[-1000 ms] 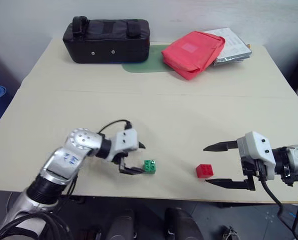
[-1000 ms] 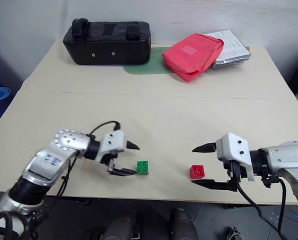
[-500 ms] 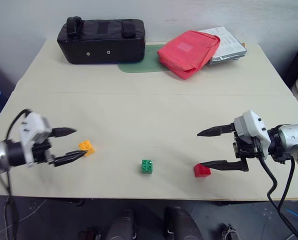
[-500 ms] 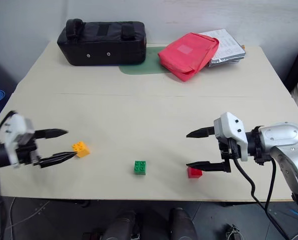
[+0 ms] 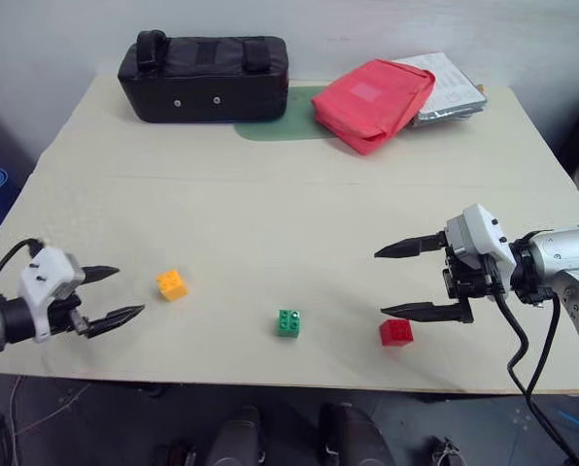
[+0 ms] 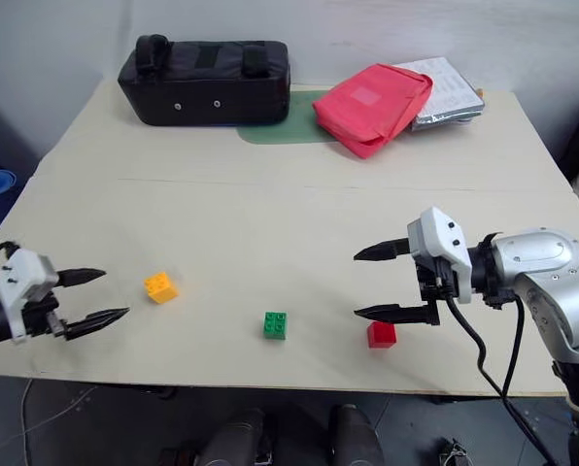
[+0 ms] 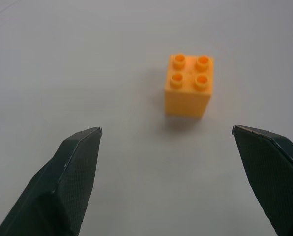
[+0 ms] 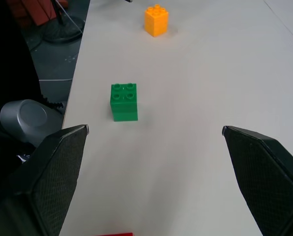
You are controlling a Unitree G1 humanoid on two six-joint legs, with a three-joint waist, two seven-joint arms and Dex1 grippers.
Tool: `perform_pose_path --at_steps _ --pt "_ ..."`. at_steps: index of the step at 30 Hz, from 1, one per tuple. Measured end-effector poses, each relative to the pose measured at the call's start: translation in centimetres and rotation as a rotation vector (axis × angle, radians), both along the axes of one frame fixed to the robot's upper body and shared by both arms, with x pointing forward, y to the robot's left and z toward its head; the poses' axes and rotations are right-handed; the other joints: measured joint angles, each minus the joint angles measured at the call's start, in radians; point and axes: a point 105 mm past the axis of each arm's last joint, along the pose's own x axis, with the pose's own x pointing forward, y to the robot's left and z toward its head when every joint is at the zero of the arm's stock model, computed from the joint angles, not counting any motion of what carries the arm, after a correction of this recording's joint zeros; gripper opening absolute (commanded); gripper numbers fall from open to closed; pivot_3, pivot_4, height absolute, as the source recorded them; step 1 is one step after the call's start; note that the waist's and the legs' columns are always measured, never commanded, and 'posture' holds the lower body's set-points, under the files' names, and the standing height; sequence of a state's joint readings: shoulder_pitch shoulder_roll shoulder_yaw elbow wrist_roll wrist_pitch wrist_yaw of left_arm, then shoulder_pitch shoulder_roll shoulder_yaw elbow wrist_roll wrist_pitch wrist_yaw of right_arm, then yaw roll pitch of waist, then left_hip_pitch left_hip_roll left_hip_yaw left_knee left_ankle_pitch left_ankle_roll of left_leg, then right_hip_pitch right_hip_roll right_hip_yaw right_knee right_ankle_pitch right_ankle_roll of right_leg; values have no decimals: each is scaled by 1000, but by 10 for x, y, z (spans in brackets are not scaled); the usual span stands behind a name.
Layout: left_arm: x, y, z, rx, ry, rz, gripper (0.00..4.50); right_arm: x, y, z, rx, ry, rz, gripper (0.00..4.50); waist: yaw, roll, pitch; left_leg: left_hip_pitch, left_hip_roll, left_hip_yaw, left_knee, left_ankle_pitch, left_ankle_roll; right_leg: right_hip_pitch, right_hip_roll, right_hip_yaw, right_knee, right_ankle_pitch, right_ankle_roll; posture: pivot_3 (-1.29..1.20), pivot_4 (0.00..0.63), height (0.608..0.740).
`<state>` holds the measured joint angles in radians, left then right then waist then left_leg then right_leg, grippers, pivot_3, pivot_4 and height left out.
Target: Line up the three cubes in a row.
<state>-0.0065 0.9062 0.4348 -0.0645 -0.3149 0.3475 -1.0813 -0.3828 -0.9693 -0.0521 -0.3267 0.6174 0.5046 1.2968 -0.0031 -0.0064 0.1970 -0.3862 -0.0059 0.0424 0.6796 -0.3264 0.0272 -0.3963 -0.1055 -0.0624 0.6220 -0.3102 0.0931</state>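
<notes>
White wrist housings, 2 black tapered fingers (image 5: 408, 248) each, silver forearm (image 5: 561, 257), black cables.

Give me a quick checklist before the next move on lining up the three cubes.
1. Left gripper jaws open and empty: ok.
2. Right gripper jaws open and empty: ok.
3. Orange-yellow cube ahead of the left gripper, untouched: ok.
4. Green cube and red cube side by side near the table's front edge: ok.
5. All three in one row: not ok, the orange-yellow cube sits farther back.
6. Cubes upright, studs up: ok for orange-yellow and green; red cannot tell.
</notes>
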Motion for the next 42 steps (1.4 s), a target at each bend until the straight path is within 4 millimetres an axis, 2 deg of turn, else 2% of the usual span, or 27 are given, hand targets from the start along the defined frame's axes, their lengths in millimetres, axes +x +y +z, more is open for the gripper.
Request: perform_pose_path --at_steps 5,8,11,19,22,25,27,33,37,42 --pt "16 -17 -6 -14 41 -58 4466 -3 1 1 -1 -19 -8 4500 -7 0 0 0 0 0 0 0 0 0 1 0 2 0 0 0 150 740" --pt "23 -20 -13 -17 74 -70 4466 -2 0 3 3 -35 -26 4500 -4 0 0 0 0 0 1 0 0 0 1 0 3 0 0 0 150 740" --pt "28 -20 -21 -7 98 -72 3919 -3 1 2 2 -32 -36 4500 -1 0 0 0 0 0 1 0 0 0 1 0 3 0 0 0 150 740" --pt "35 -25 -23 -9 79 -96 1482 -2 0 0 3 -30 -54 4500 0 0 0 0 0 0 1 0 0 0 1 0 4 0 0 0 150 740" --pt "33 -27 -23 -8 78 -123 1489 -2 0 0 2 -30 -56 4500 -1 0 0 0 0 0 1 0 0 0 1 0 4 0 0 0 150 740" --pt "18 -40 -24 -17 101 -241 1489 -3 -1 -2 2 -20 -61 4500 -1 0 0 0 0 0 1 0 0 0 1 0 3 0 0 0 150 740" --pt "13 -48 -16 -5 89 -306 1489 -5 -2 -6 0 -1 -62 4500 1 0 0 -1 0 0 1 0 0 0 1 0 2 0 0 0 150 740" --pt "-2 -59 -9 130 125 -540 1489 -18 -5 -8 -31 17 -27 4500 0 0 0 0 0 0 1 1 0 0 1 0 1 0 0 0 150 740" --pt "4 -62 -2 216 95 -664 1489 -21 -7 -10 -41 27 -27 4500 1 0 0 0 0 0 1 1 0 0 1 -1 1 0 0 0 150 740" --pt "13 -67 -21 250 92 -735 1489 -23 -8 -14 -43 28 -45 4500 2 0 0 -1 0 0 2 1 0 0 1 -1 4 0 0 0 150 740"
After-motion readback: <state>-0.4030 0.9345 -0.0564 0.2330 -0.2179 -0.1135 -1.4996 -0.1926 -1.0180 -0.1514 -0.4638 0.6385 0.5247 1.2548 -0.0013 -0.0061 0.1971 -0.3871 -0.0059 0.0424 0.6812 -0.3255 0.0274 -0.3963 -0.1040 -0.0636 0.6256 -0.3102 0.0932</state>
